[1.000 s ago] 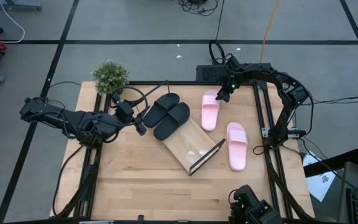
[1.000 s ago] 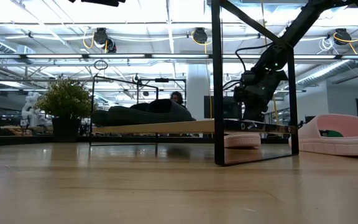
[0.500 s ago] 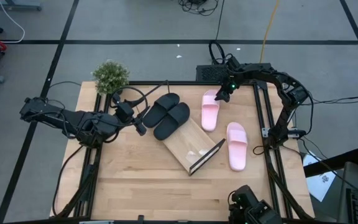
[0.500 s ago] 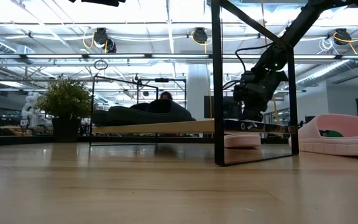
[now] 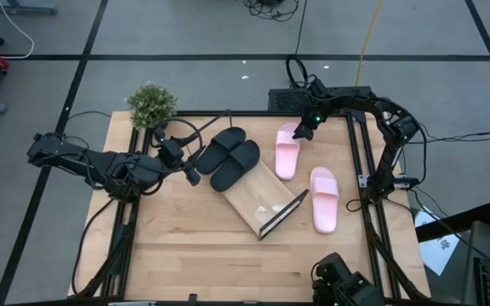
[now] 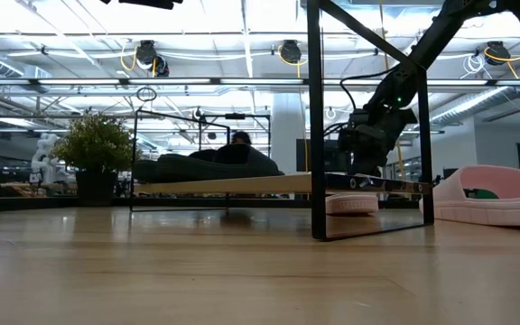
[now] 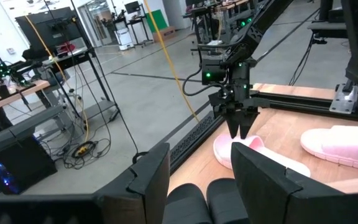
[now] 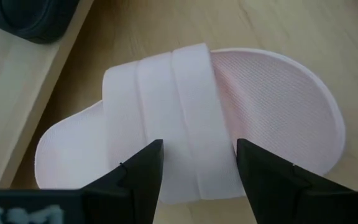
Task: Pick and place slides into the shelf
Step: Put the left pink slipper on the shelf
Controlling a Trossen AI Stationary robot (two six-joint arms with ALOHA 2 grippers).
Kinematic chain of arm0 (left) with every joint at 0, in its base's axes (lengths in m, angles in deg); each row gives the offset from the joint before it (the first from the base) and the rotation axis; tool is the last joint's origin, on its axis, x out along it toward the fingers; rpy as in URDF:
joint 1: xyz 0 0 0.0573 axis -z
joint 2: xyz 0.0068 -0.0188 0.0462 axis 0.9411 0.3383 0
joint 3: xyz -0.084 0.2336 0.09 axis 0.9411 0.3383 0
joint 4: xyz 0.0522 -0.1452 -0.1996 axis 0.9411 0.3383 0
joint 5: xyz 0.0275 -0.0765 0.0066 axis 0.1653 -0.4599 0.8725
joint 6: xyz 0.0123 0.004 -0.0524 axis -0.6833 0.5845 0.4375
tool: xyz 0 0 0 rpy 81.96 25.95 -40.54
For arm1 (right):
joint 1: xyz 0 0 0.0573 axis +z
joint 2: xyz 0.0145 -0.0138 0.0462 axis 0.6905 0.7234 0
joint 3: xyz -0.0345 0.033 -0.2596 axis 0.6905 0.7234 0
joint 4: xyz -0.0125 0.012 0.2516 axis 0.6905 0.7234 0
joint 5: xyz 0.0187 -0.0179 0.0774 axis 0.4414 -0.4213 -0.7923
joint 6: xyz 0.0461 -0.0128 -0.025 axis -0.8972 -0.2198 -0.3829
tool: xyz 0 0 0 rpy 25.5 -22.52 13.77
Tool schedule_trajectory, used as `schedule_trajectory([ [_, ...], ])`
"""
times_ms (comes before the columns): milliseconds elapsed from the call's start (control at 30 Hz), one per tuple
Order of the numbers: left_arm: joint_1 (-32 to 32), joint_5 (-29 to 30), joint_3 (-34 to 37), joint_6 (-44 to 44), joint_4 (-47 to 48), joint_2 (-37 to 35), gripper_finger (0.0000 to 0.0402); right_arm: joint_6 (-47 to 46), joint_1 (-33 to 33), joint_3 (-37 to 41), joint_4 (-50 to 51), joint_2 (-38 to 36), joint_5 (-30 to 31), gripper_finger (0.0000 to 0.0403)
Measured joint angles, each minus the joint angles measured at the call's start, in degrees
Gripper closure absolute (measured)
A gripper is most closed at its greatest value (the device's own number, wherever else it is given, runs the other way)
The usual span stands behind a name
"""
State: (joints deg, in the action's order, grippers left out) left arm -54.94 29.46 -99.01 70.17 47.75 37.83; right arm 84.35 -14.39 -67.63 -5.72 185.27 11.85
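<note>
Two black slides (image 5: 228,157) lie soles down on the far-left end of the shelf (image 5: 260,202), a light board standing slantwise on the table. One pink slide (image 5: 287,155) lies on the table beside the shelf, the other pink slide (image 5: 324,198) farther right. My right gripper (image 8: 197,177) hangs open just above the first pink slide's strap (image 8: 179,112), one finger toward each end of the slide. It also shows as the right gripper (image 7: 237,127) pointing down. My left gripper (image 7: 201,180) waits open left of the black slides (image 7: 204,202).
A potted plant (image 5: 151,104) stands at the table's far left corner. The shelf's black wire frame (image 6: 319,126) rises at its near end. Bare tabletop (image 5: 185,246) spreads toward the near edge. Black rails (image 5: 357,161) run along the table's right side.
My right gripper has tipped a little over the pink slide's strap while staying in place and open. The slides and the shelf have kept still.
</note>
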Motion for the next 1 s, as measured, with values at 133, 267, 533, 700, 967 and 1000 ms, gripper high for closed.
schedule_trajectory([
  [133,-0.02,0.01,0.0,0.0,-0.01,0.0,0.0225,-0.17,0.0,0.0,-0.16,0.0,-1.27,0.0208],
  [267,-0.01,0.01,0.0,0.0,-0.01,0.0,0.0225,-0.6,0.1,0.11,0.42,0.11,-4.32,0.0209],
  [533,0.0,0.01,0.0,-0.04,0.0,0.0,0.0224,-0.32,0.04,0.11,2.73,0.11,-4.27,0.0209],
  [700,-0.02,0.03,0.0,-0.04,-0.01,0.0,0.0225,-0.23,0.04,0.11,2.77,0.09,-4.29,0.0209],
  [967,-0.01,-0.34,0.0,-0.03,0.0,0.0,0.0225,-0.2,0.04,0.11,2.63,0.09,-4.43,0.0209],
  [1000,-0.01,-0.34,0.0,-0.04,-0.01,0.0,0.0224,-0.2,0.04,0.11,2.53,0.09,-4.46,0.0209],
])
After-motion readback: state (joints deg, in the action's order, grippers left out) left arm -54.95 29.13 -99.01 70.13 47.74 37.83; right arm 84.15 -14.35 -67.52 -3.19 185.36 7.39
